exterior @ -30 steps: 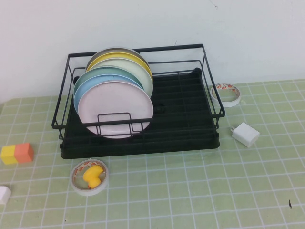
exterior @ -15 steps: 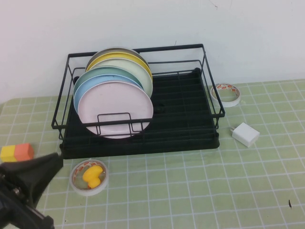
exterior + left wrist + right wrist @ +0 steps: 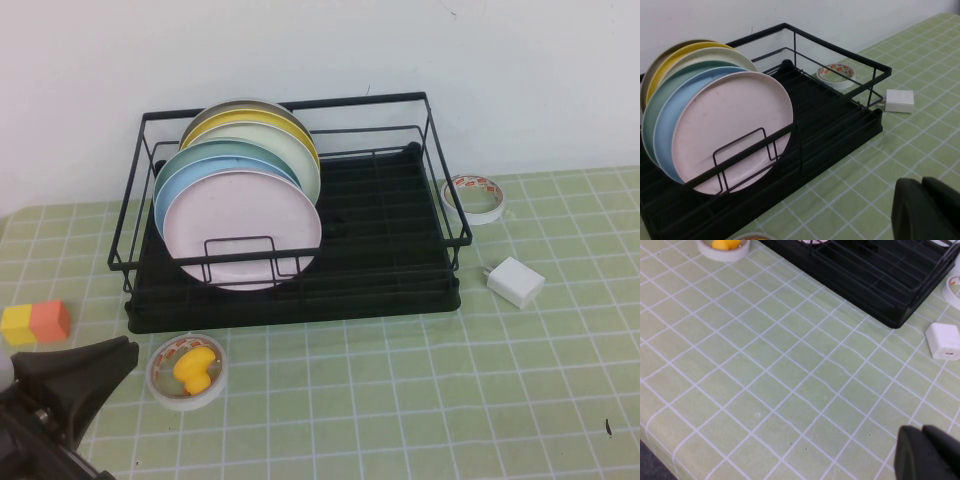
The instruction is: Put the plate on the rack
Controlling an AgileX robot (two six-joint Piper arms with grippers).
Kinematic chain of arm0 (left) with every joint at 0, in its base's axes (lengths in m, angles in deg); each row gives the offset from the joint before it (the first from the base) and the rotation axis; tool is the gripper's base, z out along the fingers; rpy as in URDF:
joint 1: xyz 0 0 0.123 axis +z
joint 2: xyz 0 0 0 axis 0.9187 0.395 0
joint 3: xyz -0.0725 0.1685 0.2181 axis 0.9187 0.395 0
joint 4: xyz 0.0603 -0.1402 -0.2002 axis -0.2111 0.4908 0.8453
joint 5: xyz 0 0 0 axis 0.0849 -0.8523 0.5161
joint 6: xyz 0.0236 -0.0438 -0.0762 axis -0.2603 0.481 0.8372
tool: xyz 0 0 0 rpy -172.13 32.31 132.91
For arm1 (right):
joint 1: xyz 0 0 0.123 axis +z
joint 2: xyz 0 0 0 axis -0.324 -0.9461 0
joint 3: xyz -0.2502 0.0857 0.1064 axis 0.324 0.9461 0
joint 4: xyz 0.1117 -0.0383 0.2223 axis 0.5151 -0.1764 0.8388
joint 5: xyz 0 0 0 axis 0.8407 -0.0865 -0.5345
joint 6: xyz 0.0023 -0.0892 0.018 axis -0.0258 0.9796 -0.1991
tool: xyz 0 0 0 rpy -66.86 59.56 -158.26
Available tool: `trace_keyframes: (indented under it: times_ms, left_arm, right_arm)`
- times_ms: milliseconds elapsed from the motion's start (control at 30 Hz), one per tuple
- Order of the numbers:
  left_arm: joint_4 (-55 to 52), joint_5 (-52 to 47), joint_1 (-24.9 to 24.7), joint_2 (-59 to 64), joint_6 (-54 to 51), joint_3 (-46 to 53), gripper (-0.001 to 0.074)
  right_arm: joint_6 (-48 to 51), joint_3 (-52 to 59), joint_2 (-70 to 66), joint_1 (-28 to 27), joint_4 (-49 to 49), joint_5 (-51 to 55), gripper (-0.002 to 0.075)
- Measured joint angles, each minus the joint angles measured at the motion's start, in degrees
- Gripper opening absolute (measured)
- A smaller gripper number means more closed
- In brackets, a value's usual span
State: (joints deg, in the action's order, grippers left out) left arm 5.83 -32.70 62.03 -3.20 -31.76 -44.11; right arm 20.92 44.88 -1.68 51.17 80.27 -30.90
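The pale pink plate [image 3: 243,228] stands upright at the front of a row of plates in the left part of the black wire rack [image 3: 400,240]. It also shows in the left wrist view [image 3: 732,131], held behind a wire divider, with the rack [image 3: 850,117] around it. My left gripper [image 3: 122,352] is shut and empty, high above the table at the front left, well short of the rack; its tips show in the left wrist view [image 3: 923,183]. My right gripper [image 3: 922,431] is shut and empty over bare tablecloth, out of the high view.
Light blue [image 3: 178,190], pale green [image 3: 300,150] and yellow [image 3: 245,118] plates stand behind the pink one. A tape roll holding a yellow object [image 3: 188,370] lies by my left gripper. Yellow and orange blocks [image 3: 35,322], a white charger [image 3: 515,281] and another tape roll [image 3: 474,196] lie around the rack.
My left gripper came into the high view at the lower left, then sank slightly toward the front edge. The plates and rack have not moved.
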Motion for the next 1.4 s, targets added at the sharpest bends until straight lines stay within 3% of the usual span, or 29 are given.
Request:
trace_keyframes:
  times_ms: [400, 900, 1133, 1400]
  left_arm:
    - [-0.32, -0.02, 0.0, -6.72, 0.0, 0.0, -0.0001]
    - [0.01, 19.5, 0.0, -25.86, 0.0, 0.38, -0.0001]
    - [9.66, 28.13, 0.0, -30.04, 0.0, 6.89, -0.0001]
    - [16.55, 31.24, 0.0, -39.08, 0.0, 18.56, -0.0001]
  right_arm:
    - [0.0, 0.0, 0.0, 0.0, 0.0, 0.05, 0.0]
    - [0.0, 0.0, 0.0, 0.0, 0.09, 0.18, 0.0]
    - [0.0, 0.0, 0.0, 0.0, 0.09, 0.91, 0.0]
    - [0.0, 0.0, 0.0, 0.0, 0.09, 1.25, -0.0001]
